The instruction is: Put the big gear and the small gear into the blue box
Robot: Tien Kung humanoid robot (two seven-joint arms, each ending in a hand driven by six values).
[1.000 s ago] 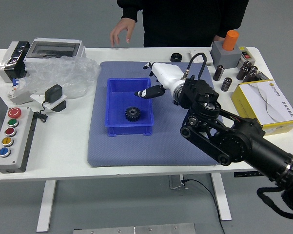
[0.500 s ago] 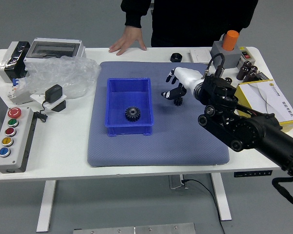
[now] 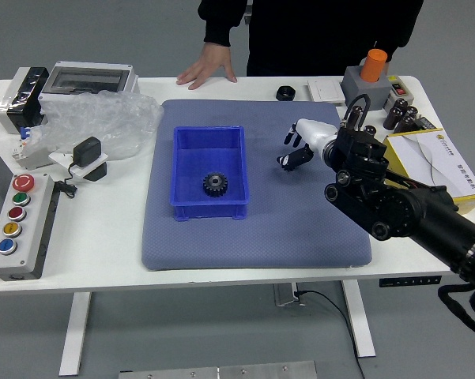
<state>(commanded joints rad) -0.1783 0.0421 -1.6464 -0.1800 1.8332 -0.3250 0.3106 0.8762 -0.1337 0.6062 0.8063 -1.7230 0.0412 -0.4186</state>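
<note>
Step in hand looks like picking up the second gear: right hand [image 3: 314, 134] is low over the gray mat [image 3: 261, 241], right of the blue box [image 3: 209, 212]. Can't tell if that hand is open or gripping. Black gear [image 3: 215, 184] sits inside the box, lower right part, probably the big one. Small gear can't be made out, may be hidden by the hand. Next move: secure grip, lift clear of the box wall, carry left, release beside the first gear. Count: one gear visible, one box, one robot hand. Person's hand [image 3: 208, 66] rests on the counter's [image 3: 91, 253] far edge, upper middle.
</note>
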